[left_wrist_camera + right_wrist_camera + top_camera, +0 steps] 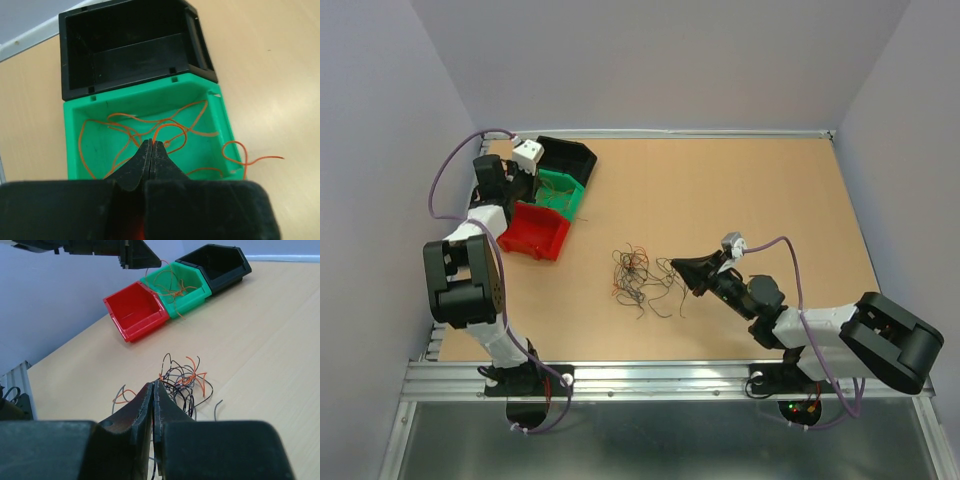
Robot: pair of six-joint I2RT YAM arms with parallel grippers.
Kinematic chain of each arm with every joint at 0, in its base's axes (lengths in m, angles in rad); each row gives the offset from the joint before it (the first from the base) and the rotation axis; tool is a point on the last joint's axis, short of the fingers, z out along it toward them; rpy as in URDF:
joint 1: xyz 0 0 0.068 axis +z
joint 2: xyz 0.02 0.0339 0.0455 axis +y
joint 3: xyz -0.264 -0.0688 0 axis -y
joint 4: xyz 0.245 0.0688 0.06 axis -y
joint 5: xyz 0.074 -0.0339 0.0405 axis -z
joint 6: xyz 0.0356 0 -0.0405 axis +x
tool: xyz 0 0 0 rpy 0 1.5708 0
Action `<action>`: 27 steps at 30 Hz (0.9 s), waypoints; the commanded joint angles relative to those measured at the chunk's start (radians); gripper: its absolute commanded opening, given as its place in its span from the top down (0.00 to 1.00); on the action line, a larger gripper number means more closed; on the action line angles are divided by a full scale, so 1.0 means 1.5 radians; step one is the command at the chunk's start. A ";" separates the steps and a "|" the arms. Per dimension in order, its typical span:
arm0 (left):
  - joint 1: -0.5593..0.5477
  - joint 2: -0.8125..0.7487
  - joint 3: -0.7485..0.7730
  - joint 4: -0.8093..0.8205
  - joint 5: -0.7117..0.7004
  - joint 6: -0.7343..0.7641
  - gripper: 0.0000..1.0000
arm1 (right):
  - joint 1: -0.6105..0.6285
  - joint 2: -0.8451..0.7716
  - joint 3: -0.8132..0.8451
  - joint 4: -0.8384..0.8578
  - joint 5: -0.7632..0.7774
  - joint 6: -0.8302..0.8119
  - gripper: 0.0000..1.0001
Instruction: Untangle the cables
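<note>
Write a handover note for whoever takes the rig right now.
Left gripper: shut, above the green bin; can't tell if a strand is pinched.
Right gripper: shut, tips at the edge of the tangle on the table.
Done: several orange wires lie in the green bin, one hanging over its rim.
To do: the tangle of black, brown and orange strands. The red bin and black bin look empty.

Bright, even light is falling from above onto the counter point(740, 200), leaving only soft, faint shadows on it. In the left wrist view a pale sheen is washing over the wood at the right. The left claw point(151, 150) and right claw point(153, 392) are looming dark and blurred in the foreground, while the green bin point(140, 96) beyond is showing sharp.
</note>
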 commanded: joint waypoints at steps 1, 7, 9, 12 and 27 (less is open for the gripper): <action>0.017 0.051 0.096 -0.033 0.024 0.036 1.00 | 0.007 0.008 0.019 0.021 -0.002 -0.003 0.91; 0.022 0.072 0.113 -0.016 -0.060 0.017 1.00 | 0.007 0.015 0.024 0.021 -0.005 -0.003 0.91; 0.022 0.082 0.124 -0.008 -0.128 -0.019 1.00 | 0.007 0.016 0.026 0.021 -0.006 -0.001 0.91; 0.022 0.096 0.141 -0.008 -0.195 -0.050 1.00 | 0.006 0.017 0.026 0.021 -0.006 -0.001 0.91; -0.016 0.089 0.114 -0.013 -0.267 -0.019 1.00 | 0.006 0.020 0.027 0.021 -0.003 -0.002 0.91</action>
